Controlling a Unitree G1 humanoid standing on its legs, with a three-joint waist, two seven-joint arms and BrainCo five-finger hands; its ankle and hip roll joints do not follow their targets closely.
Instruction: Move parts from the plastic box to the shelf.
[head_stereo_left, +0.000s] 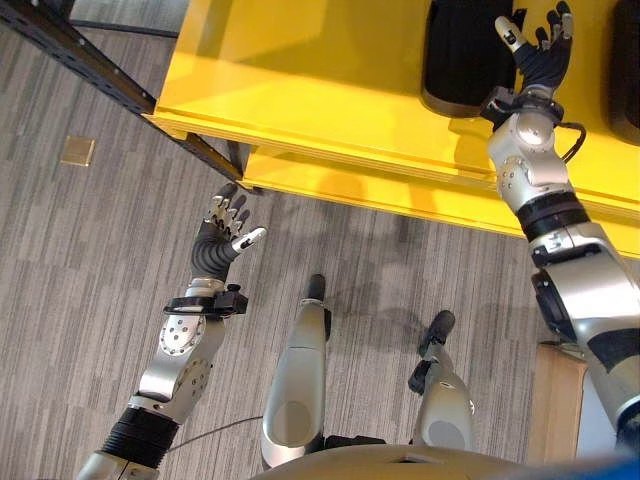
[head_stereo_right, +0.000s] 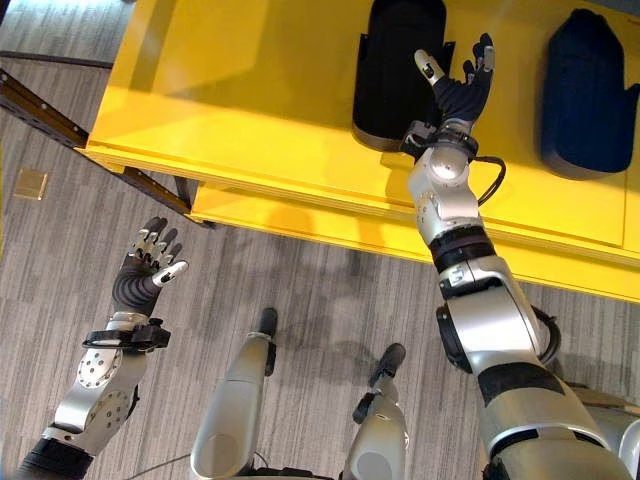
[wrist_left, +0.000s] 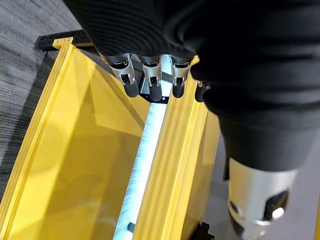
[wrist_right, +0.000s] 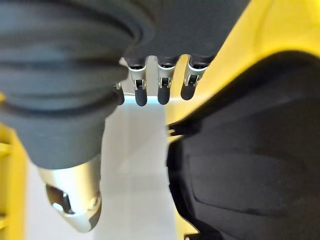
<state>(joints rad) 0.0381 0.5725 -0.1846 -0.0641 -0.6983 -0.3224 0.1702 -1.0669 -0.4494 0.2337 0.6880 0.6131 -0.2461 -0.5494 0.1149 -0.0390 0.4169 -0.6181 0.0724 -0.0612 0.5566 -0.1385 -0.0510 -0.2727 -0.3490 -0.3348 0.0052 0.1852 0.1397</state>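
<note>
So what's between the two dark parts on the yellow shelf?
In the right eye view, the open right robot hand, between the black part and the blue part.

no readable text, labels, numbers or signs anywhere

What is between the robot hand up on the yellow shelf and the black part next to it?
Nothing visible. The right robot hand is open above the yellow shelf, right beside the black part, with no object between them. The left robot hand hangs open over the floor.
</note>
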